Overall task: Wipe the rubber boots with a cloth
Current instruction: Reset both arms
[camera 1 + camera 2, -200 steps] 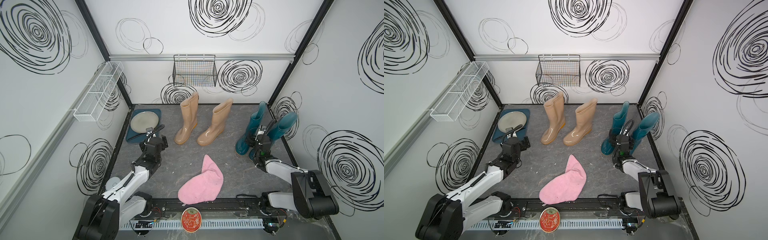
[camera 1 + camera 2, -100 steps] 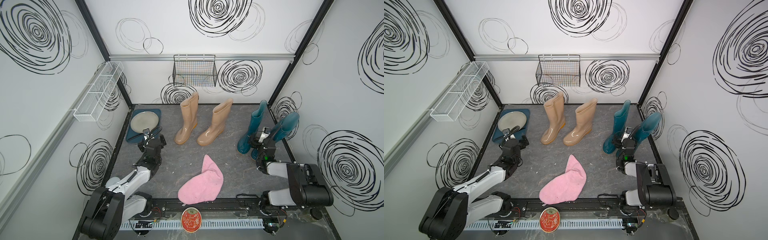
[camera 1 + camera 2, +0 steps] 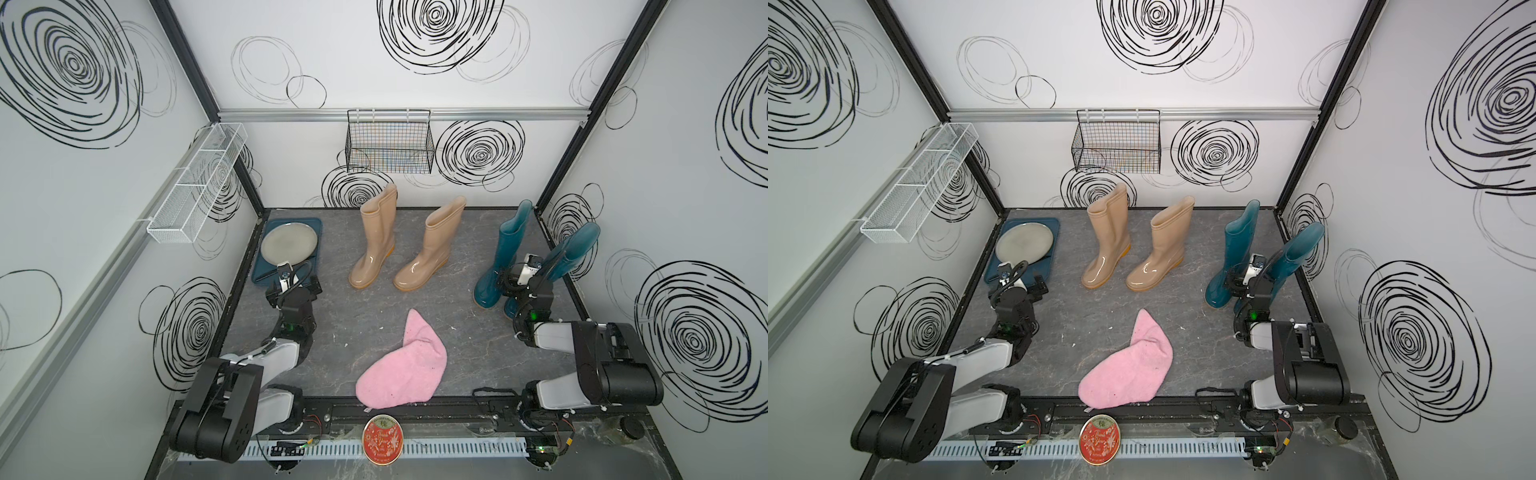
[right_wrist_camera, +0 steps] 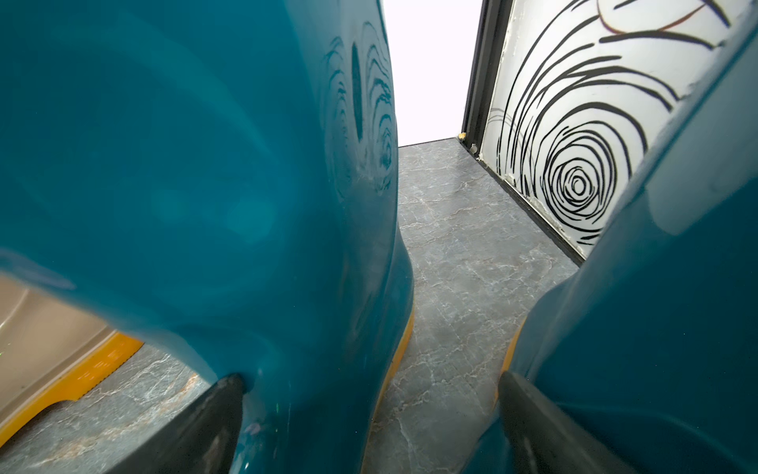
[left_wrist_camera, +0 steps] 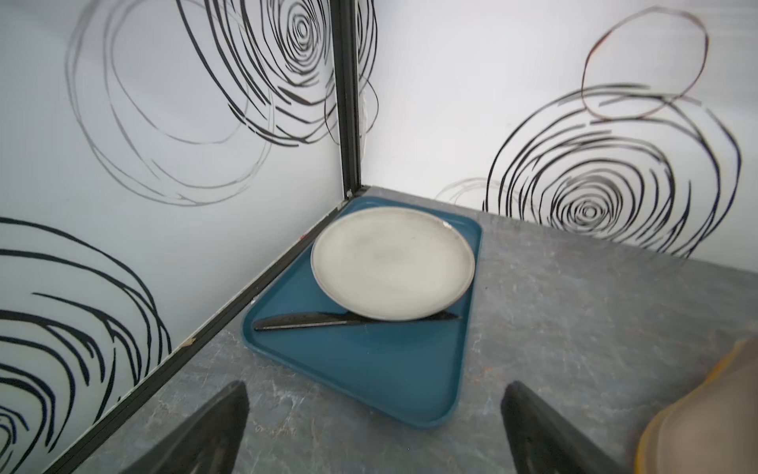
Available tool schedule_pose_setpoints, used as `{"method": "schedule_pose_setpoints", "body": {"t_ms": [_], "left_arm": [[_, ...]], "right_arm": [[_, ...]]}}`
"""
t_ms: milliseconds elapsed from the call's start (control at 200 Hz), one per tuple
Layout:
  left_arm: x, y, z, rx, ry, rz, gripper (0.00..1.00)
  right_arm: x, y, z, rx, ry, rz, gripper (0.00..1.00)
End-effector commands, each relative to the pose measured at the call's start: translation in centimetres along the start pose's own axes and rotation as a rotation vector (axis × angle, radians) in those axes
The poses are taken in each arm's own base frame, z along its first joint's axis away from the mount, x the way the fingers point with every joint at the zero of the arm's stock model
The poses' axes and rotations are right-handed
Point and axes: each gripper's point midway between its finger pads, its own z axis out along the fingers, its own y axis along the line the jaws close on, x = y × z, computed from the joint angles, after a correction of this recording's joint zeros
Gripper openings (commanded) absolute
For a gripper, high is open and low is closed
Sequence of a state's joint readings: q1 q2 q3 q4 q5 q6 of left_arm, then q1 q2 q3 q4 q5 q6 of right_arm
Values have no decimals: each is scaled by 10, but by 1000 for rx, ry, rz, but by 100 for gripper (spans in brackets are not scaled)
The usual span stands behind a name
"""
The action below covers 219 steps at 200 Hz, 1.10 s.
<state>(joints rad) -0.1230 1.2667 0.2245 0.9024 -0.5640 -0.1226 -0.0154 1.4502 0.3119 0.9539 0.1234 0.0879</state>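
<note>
One grey marbled table (image 3: 374,316) carries everything. Four rubber boots stand upright on it, soles down. Back centre: left tan boot (image 3: 376,241) and right tan boot (image 3: 432,249), side by side, not touching. Robot's right side: inner teal boot (image 3: 505,257) and outer teal boot (image 3: 575,253), near the side wall, with a gap between them. Cloth (image 3: 405,370), pink and fluffy, lies crumpled at front centre, well apart from all boots, nothing touching it. Blue tray (image 5: 369,361) in the back left corner; grey plate (image 5: 391,262) on its far end. Right gripper (image 4: 369,377): jaws wide apart, holding nothing, low at the gap between the teal pair. One finger (image 4: 205,418) sits before the inner boot's foot, the opposite one before the outer boot; contact cannot be told. Left gripper (image 5: 374,388): jaws wide apart, empty, over bare table just short of the tray's near edge. Black knife (image 5: 303,322) on the tray, one end under the plate's rim. Red round tin (image 3: 382,440) at the front ledge, beside the rail
</note>
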Motion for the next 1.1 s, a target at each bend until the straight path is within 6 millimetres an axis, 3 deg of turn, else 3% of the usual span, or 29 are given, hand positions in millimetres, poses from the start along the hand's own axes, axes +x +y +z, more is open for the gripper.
{"method": "schedule_pose_setpoints", "body": {"t_ms": [0,80,160,390,1091], "left_arm": [[-30,-8,-6,83,-157,-27,99],[-25,-11,-12,126,-202,-31,99],[-15,-25,-3,201,-169,5,99],[-13,-23,8,145,-153,-4,99],[-13,-24,6,125,-158,15,99]], "right_arm": [[9,-3,0,6,26,-1,100],[9,-3,0,3,24,0,100],[8,-3,0,6,21,-2,100],[9,-3,0,8,24,-3,100],[8,-3,0,7,23,-2,100]]}}
